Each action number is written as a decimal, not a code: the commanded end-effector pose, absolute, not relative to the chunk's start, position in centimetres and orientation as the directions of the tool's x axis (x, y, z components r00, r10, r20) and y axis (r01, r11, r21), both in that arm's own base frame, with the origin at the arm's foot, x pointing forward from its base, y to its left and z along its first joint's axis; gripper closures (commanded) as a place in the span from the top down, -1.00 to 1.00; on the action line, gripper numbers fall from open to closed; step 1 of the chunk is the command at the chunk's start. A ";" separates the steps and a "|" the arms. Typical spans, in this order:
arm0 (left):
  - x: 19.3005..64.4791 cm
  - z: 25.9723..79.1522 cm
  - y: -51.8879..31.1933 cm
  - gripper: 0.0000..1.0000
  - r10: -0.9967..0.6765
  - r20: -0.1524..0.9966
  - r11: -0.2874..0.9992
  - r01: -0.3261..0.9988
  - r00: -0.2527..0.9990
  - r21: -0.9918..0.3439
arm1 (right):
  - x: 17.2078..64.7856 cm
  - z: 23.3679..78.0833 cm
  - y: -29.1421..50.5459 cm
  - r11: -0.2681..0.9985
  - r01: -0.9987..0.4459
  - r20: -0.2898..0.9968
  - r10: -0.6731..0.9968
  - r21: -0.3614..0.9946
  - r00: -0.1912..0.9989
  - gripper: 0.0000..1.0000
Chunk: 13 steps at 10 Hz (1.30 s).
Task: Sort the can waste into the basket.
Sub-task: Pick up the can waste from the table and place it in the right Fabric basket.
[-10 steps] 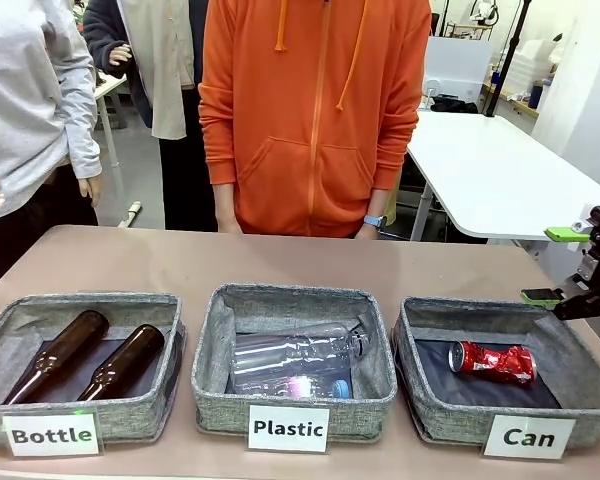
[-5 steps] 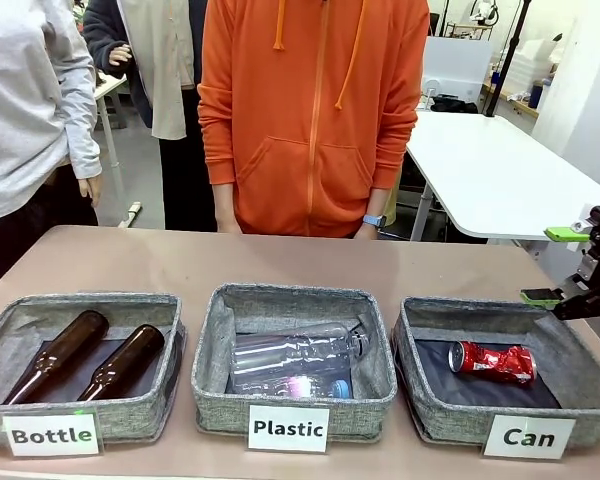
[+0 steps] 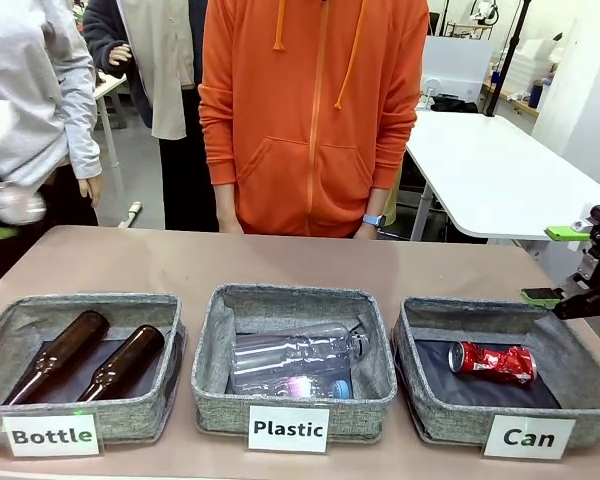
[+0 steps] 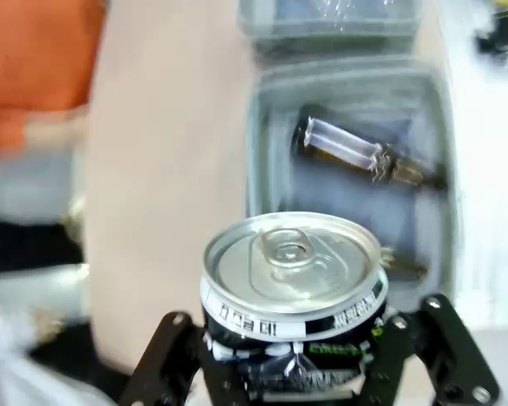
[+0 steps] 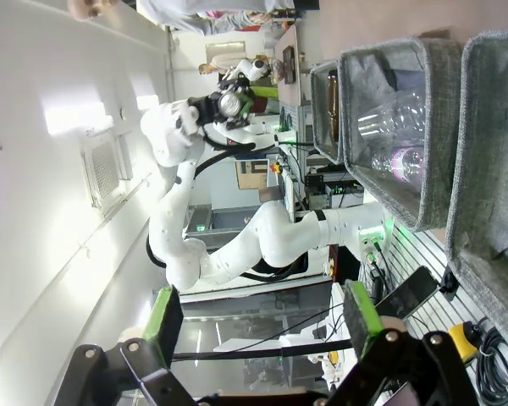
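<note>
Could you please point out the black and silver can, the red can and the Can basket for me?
black and silver can (image 4: 292, 262), left wrist view, on its silver top.
red can (image 3: 491, 360), front view, on its dented side.
Can basket (image 3: 580, 375), front view, on its right wall.

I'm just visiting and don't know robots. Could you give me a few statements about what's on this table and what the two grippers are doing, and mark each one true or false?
1. A red can lies in the Can basket. True.
2. The left gripper is shut on a black can. True.
3. The right gripper holds a bottle. False: its jaws stand open with nothing between them, beside the Can basket's far right corner.
4. The Bottle basket holds two brown bottles. True.
5. The Plastic basket holds a red can. False: it holds clear plastic bottles.
6. The black can is already in the Can basket. False: it is in the left gripper, above the Bottle basket.
</note>
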<state>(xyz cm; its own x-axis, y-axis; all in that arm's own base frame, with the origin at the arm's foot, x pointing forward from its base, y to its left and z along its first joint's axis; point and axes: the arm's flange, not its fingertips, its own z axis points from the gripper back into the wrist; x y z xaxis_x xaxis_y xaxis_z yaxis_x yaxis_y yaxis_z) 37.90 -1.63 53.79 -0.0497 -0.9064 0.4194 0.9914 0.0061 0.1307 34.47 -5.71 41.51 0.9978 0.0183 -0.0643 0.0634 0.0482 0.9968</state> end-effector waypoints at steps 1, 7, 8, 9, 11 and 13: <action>39.5 57.5 -14.0 -1.00 -0.873 0.461 -0.130 0.986 -0.162 0.101 | 32.0 45.2 -7.9 0.059 0.064 -0.060 -0.054 0.996 0.997 1.00; 36.3 54.2 -48.0 -1.00 -0.782 0.579 -0.269 0.963 -0.231 0.020 | 19.2 44.7 -22.3 0.015 0.099 -0.083 -0.442 0.995 0.893 1.00; 34.8 52.5 -51.8 -1.00 -0.754 0.608 -0.280 0.959 -0.248 0.044 | 17.8 43.6 -24.4 0.035 0.155 -0.103 -0.603 0.987 0.791 1.00; 33.2 50.8 -55.3 -1.00 -0.741 0.616 -0.311 0.950 -0.265 0.035 | 16.5 42.4 -25.9 0.008 0.180 -0.129 -0.660 0.984 0.740 1.00; 30.7 47.0 -60.0 -1.00 -0.747 0.606 -0.374 0.926 -0.272 -0.046 | 15.7 40.4 -27.4 -0.058 0.161 -0.153 -0.723 0.985 0.674 1.00; 30.9 44.4 -63.7 -1.00 -0.770 0.563 -0.312 0.947 -0.299 0.077 | 14.9 42.3 -27.7 0.026 0.167 -0.108 -0.668 0.986 0.736 1.00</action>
<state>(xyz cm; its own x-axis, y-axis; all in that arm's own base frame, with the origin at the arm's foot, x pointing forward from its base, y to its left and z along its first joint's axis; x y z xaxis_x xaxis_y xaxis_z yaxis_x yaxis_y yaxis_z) 29.00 -61.66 43.76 -0.2997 -0.7405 0.6015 0.9299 -0.3676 0.0107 14.77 -28.15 41.03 0.7044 -0.6984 -0.1263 0.1821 0.0059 0.9833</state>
